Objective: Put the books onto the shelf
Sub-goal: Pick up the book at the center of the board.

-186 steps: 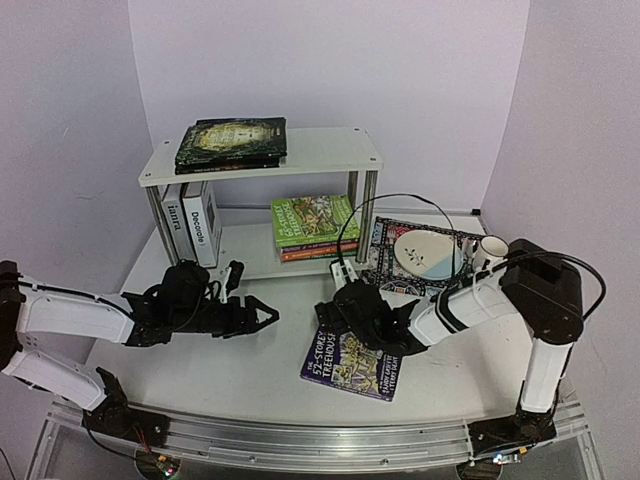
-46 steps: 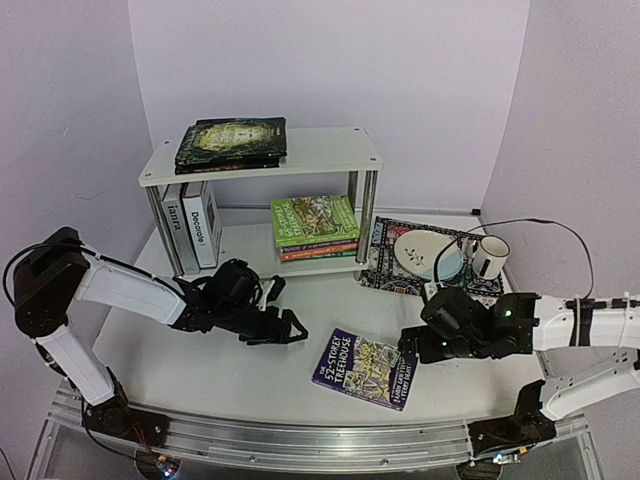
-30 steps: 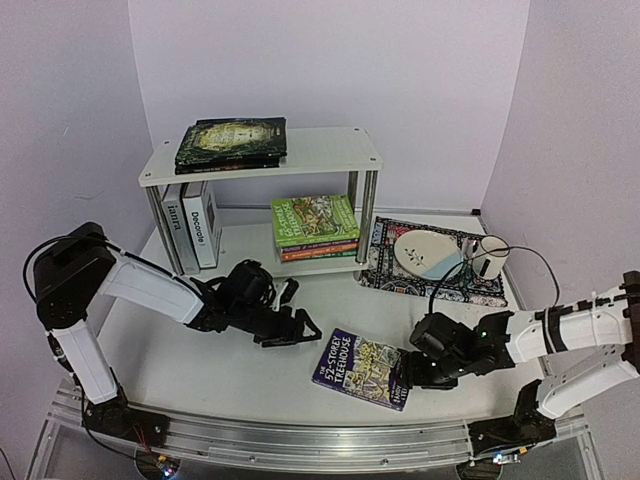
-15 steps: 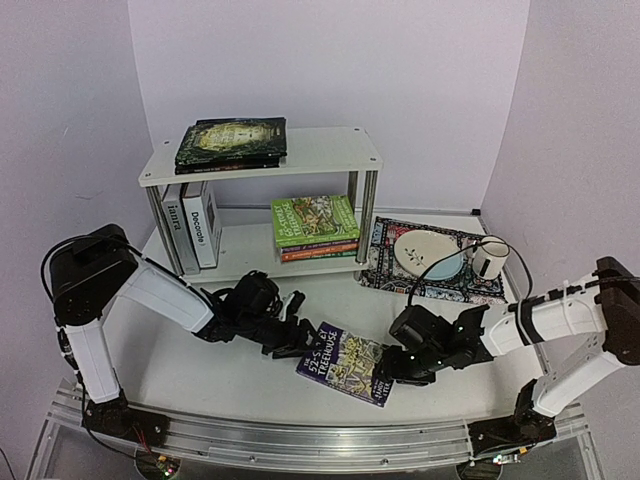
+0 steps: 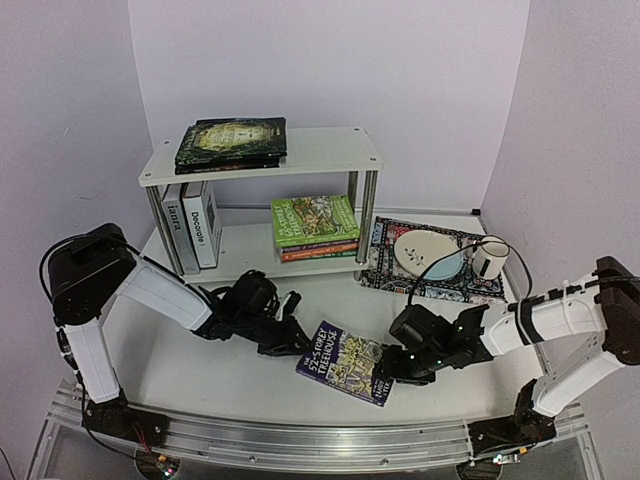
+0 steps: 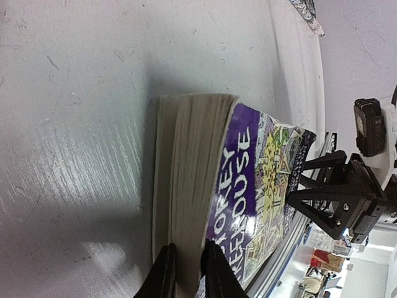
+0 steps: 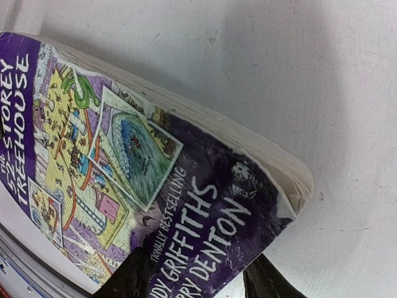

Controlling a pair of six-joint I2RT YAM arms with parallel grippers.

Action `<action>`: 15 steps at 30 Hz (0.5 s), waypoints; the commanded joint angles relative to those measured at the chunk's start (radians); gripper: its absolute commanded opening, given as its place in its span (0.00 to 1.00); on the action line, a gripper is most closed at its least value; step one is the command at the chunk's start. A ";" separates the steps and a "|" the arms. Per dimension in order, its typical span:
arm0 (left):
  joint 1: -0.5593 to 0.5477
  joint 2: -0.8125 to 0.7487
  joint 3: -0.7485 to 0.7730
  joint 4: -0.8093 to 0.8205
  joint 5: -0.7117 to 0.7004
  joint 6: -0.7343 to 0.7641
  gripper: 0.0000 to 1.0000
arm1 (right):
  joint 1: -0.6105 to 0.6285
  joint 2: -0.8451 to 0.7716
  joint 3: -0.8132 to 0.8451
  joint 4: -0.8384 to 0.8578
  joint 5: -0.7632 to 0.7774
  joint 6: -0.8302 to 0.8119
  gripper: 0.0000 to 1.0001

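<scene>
purple book [image 7: 155, 186] cut off at bottom edge

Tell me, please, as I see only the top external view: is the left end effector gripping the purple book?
Observer: Yes. The left wrist view shows the left end effector shut on the purple book, with one finger on each side of its page block.
Operator: Thank you. Is the right end effector clamped on it too?
Observer: No. The right wrist view shows the right end effector open, its fingers standing apart at the edge that bears the authors' names.
</scene>
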State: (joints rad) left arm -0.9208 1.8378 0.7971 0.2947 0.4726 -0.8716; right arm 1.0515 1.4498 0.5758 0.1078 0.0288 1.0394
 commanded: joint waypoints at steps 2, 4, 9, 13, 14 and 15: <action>-0.027 -0.121 0.054 0.119 0.142 0.035 0.00 | 0.005 0.030 0.002 -0.011 -0.021 -0.046 0.52; -0.020 -0.165 0.029 0.118 0.111 0.044 0.00 | 0.005 0.026 0.017 -0.027 -0.014 -0.065 0.54; 0.075 -0.254 -0.078 0.118 0.083 0.000 0.00 | 0.005 -0.021 0.103 -0.235 0.138 -0.183 0.80; 0.118 -0.320 -0.128 0.118 0.090 0.002 0.00 | 0.004 -0.062 0.136 -0.305 0.204 -0.276 0.98; 0.124 -0.333 -0.138 0.118 0.091 0.002 0.00 | 0.005 -0.067 0.145 -0.319 0.213 -0.293 0.98; 0.130 -0.344 -0.145 0.118 0.091 0.001 0.00 | 0.005 -0.073 0.155 -0.324 0.217 -0.319 0.98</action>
State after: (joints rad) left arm -0.8200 1.5778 0.6718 0.3079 0.5241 -0.8565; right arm 1.0508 1.4190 0.6795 -0.0633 0.1540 0.8476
